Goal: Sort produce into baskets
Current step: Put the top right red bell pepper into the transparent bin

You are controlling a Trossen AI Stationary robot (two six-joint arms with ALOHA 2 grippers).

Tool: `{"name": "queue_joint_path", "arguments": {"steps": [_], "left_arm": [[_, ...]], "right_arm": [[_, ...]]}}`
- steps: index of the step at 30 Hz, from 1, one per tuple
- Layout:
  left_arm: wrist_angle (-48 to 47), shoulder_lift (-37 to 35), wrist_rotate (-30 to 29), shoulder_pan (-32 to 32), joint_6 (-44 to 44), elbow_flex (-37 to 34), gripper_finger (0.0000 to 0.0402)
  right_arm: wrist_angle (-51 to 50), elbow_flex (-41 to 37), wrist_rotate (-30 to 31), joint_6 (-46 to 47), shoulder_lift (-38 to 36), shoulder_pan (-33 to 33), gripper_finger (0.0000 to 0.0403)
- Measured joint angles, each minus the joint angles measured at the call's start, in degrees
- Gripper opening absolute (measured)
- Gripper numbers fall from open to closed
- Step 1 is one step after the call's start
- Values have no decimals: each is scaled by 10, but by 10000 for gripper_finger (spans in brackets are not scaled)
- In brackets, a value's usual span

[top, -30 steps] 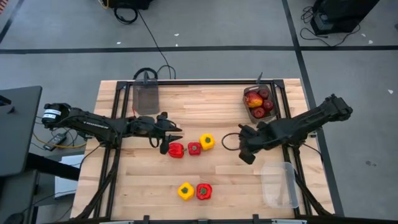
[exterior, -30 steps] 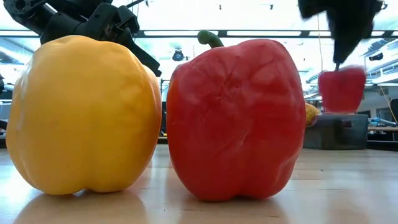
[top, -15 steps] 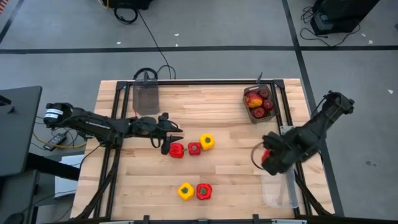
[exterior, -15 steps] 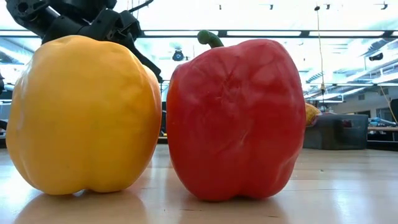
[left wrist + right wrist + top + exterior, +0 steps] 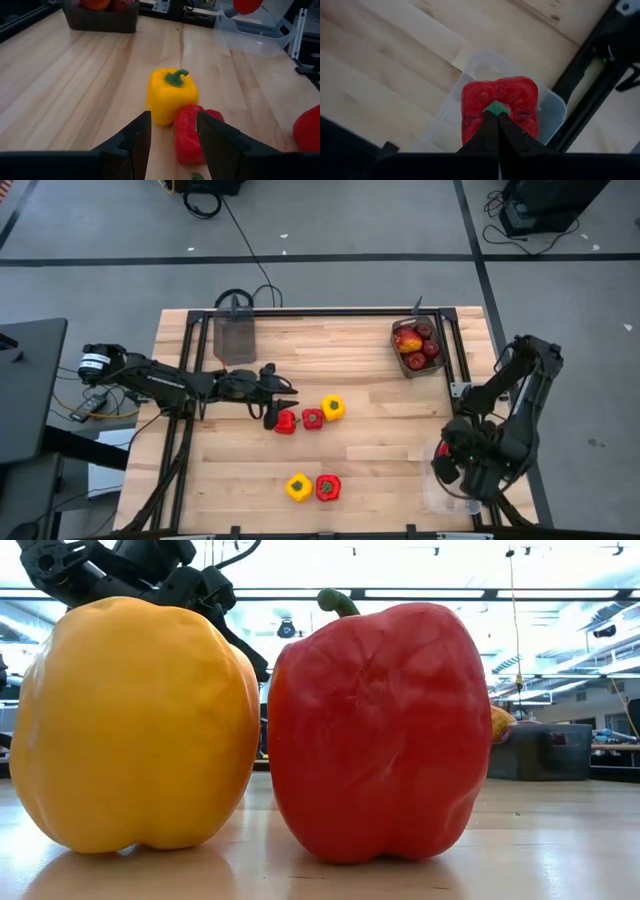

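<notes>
My right gripper (image 5: 496,116) is shut on a red bell pepper (image 5: 500,107) and holds it above the clear bin (image 5: 551,107) at the table's near right corner (image 5: 432,496). My left gripper (image 5: 172,140) is open and low over the table's middle (image 5: 281,406). Its fingers stand just short of a red pepper (image 5: 192,135) that lies beside a yellow pepper (image 5: 171,95). Another red pepper (image 5: 284,421) lies next to them. A yellow (image 5: 298,487) and a red pepper (image 5: 327,487) stand near the front edge and fill the low view. My right gripper pinches the pepper's green stem (image 5: 496,107) between its two fingertips. The fingers come from above, pointing down. The pepper hangs below them, top up, clear of the bin under it.
A grey basket (image 5: 418,345) with several apples stands at the far right. An empty grey basket (image 5: 236,335) stands at the far left. The black frame rails (image 5: 300,310) run along the table's edges.
My right gripper has carried the red pepper from the table's middle toward the near right corner and now holds it over the clear bin. My left gripper has edged a little toward the red pepper in the row.
</notes>
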Motion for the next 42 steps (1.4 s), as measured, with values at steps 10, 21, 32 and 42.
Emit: {"name": "queue_joint_path", "arguments": {"steps": [10,21,32,42], "left_arm": [[-6,0,42,0,-1,0,163],[6,0,42,0,3,0,163],[1,0,42,0,3,0,163],[-9,0,42,0,3,0,163]], "right_arm": [[35,0,-4,34,104,17,1],[46,-1,10,0,189,-1,6],[34,-3,-6,6,212,-20,34],[14,-3,-67,20,212,-26,55]]}}
